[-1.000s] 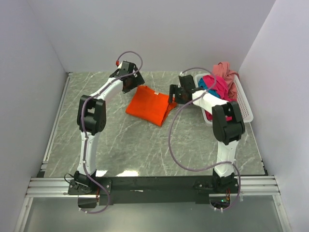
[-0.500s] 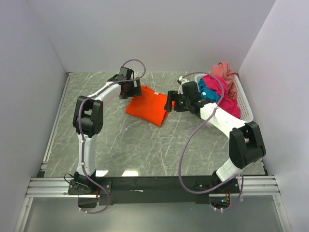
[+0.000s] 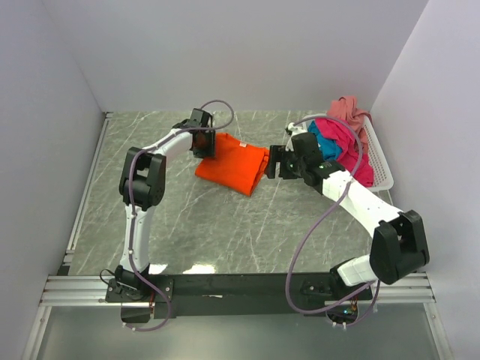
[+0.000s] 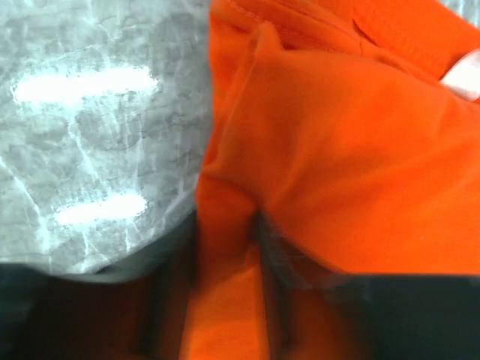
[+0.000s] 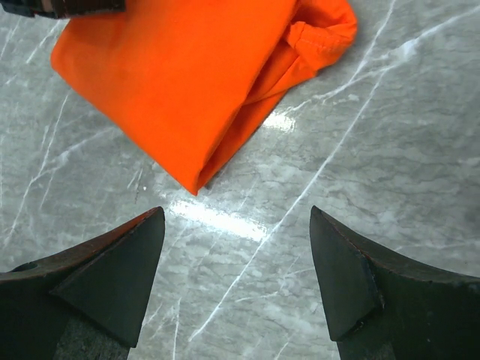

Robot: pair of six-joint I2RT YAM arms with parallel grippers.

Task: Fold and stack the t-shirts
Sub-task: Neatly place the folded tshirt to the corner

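Observation:
The bright orange t-shirt (image 3: 232,166) lies folded on the marble table, at the back middle. My left gripper (image 3: 206,144) is at its far left corner, and in the left wrist view its dark fingers are closed on a fold of orange cloth (image 4: 225,300). Just right of the shirt hovers my right gripper (image 3: 271,163), jaws wide apart over bare table (image 5: 236,255) with nothing between them; the shirt's near corner (image 5: 180,75) lies ahead of it. Magenta (image 3: 341,139), teal (image 3: 321,142) and dusty pink (image 3: 349,109) t-shirts are heaped in the basket.
The white slatted basket (image 3: 379,161) stands at the back right against the wall, close behind the right arm. White walls enclose the table on three sides. Grey marble table (image 3: 210,225) stretches in front of the orange shirt.
The left gripper has come down onto the shirt's corner and closed on the cloth. The right arm has lifted and drawn back, its gripper staying open beside the shirt's right edge.

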